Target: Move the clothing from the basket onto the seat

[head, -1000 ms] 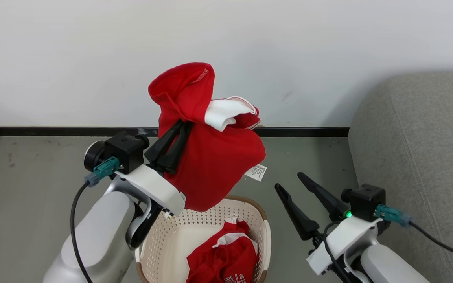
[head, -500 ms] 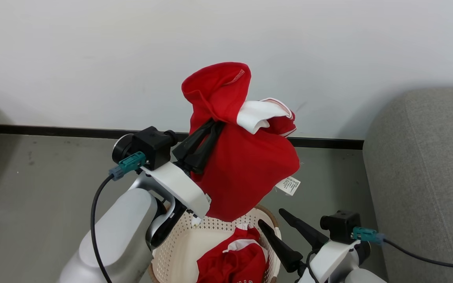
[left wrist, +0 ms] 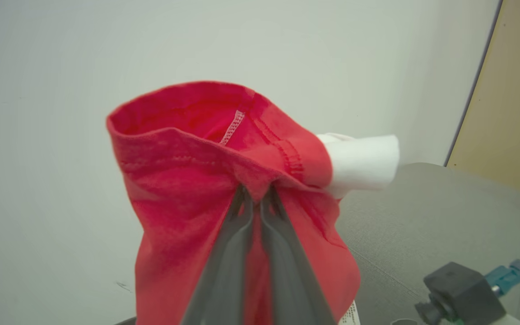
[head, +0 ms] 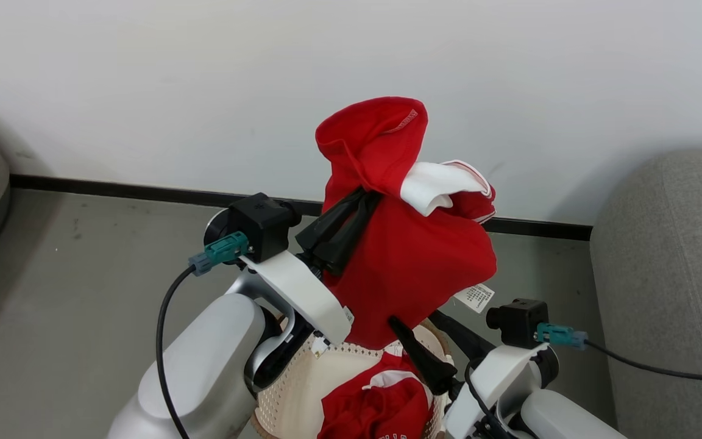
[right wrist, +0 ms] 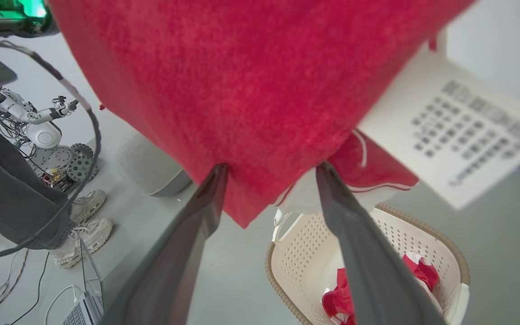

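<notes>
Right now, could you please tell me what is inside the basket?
One crumpled red garment with white trim lies inside the basket. Whatever is beneath it is covered, and in the head view the lifted garment hanging above hides part of the basket's far side.

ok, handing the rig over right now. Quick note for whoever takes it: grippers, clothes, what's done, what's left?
Left gripper: shut on a bright red soft fabric garment with white trim, held up above the cream perforated plastic basket.
Right gripper: open, just under the hanging garment's lower end, holding nothing.
In the basket: a second red garment with white trim, crumpled.
To the robot's right: the large grey fabric sofa, no clothing on the part in view.
Done: first garment is out of the basket.
Left: carry it to the sofa and release, then fetch the second.
</notes>
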